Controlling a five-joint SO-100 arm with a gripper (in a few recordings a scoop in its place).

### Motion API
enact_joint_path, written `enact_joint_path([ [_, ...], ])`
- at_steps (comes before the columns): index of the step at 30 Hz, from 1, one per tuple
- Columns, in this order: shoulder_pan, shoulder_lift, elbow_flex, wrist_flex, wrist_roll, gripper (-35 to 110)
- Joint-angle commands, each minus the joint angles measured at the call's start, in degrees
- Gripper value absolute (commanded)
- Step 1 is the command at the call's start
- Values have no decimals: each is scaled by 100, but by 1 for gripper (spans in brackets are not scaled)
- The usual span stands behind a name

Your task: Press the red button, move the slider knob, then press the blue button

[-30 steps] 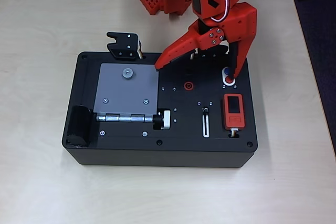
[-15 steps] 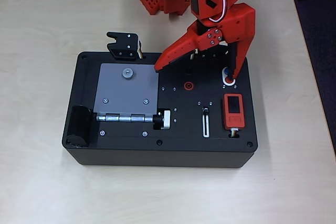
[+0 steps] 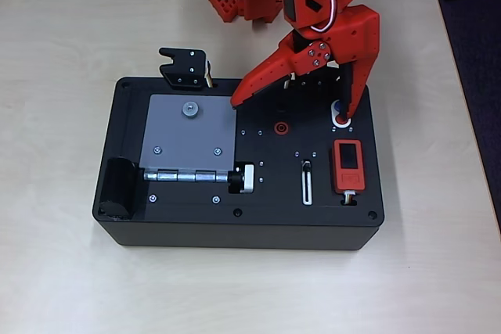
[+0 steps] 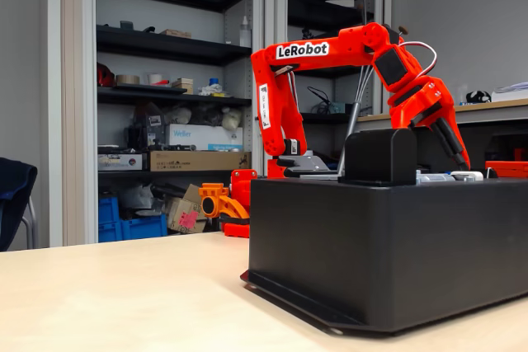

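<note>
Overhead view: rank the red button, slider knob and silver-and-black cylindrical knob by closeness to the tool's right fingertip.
1. Small round red button: under that fingertip of the tool.
2. Tiny dark slider knob: below-left, atop its white slot.
3. Silver-and-black cylindrical knob: farther left, by the hinge.

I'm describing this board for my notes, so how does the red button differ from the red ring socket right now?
The red button is a flat disc in a white oval surround; the red ring socket is a ring around a dark hole, set directly in the black panel. The gripper's dark finger tip is over the button; the socket stands uncovered. Both are small, round and red.
</note>
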Motion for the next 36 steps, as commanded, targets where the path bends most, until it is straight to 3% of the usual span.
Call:
enact_joint_path([
  [1,44,97,-202,220,-62,75],
  [11,141,-237,-1529,984,-352,73],
  [19,589,-193,-1652,1143,-659,42],
  [36,1002,-1389,-2848,1389,-1081,3],
])
